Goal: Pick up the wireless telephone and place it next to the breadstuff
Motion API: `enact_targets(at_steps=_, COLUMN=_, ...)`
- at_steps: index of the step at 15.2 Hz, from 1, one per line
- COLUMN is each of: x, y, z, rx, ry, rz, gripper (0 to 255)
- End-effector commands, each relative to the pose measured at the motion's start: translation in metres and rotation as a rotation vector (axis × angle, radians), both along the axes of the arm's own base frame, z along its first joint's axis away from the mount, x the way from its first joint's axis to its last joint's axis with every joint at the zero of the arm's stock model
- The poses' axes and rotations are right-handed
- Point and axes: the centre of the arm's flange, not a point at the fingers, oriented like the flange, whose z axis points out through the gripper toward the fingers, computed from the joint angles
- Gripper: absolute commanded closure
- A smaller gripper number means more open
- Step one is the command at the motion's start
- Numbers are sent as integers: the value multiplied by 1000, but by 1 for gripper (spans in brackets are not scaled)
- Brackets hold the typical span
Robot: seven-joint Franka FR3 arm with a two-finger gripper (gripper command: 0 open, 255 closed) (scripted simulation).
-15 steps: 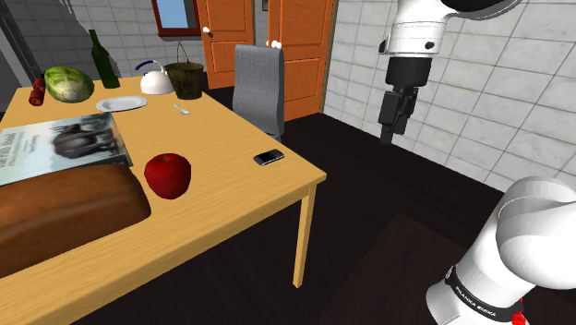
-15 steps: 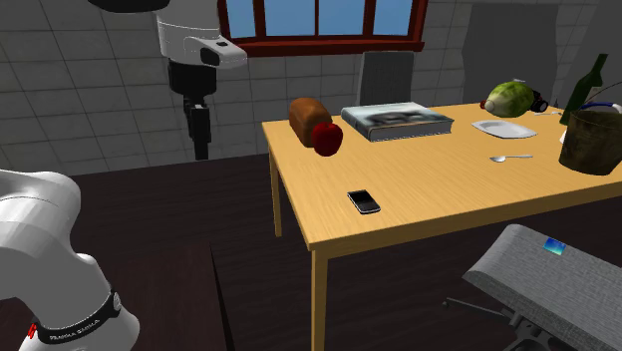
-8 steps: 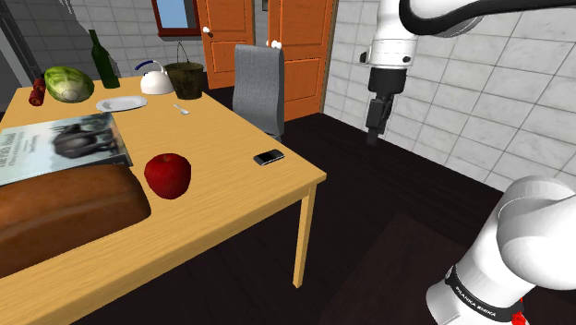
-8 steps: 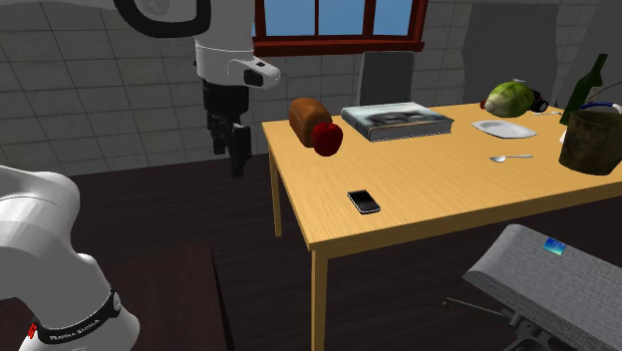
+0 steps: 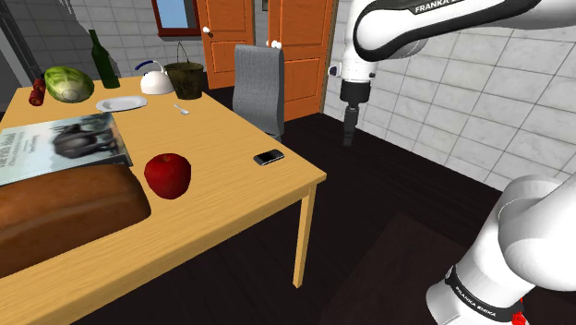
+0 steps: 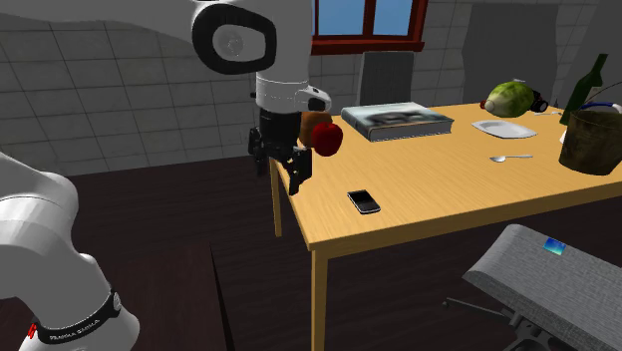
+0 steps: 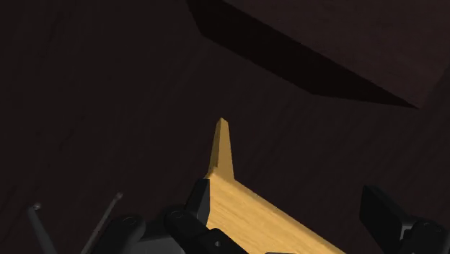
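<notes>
Moved: the fingers (image 5: 348, 137) have swung in from over the dark floor to the near corner of the worktop (image 5: 231, 180).
Fingers: spread apart and empty, with that corner showing between them in the wrist view.
Phone (image 5: 269, 157): dark, flat on the worktop near the edge, untouched.
Apple (image 5: 167, 174): further in.
Bread (image 5: 65, 217): beyond the apple, well apart from the phone.
Meaning: the approach looks under way, with the descent over the phone still to come.

A light wooden tabletop (image 5: 231, 129) stands on a dark floor (image 5: 369, 212). Near its corner lies a small black phone (image 5: 269, 157), well apart from a red apple (image 5: 168, 174) that sits just beside a brown loaf (image 5: 65, 217), with a book (image 5: 60, 148) next to the loaf. Toward the far end are a white plate (image 5: 121, 104), a spoon (image 5: 181, 109), a cabbage (image 5: 69, 85), a green bottle (image 5: 102, 61), a kettle (image 5: 156, 80) and a dark bucket (image 5: 187, 79).
</notes>
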Motion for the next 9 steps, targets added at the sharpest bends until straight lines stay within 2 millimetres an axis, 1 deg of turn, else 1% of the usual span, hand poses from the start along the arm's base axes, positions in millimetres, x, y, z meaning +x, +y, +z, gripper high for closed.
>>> enact_targets(at_steps=1, x=22, y=-5, z=-12, rx=-1, ry=-11, rz=69, gripper=0)
enact_targets(at_steps=5, x=67, y=-9, z=-34, rx=-2, ry=-29, rz=198, gripper=0)
enact_targets(at_steps=9, x=113, y=-7, z=-56, rx=-2, ry=-48, rz=327, gripper=0)
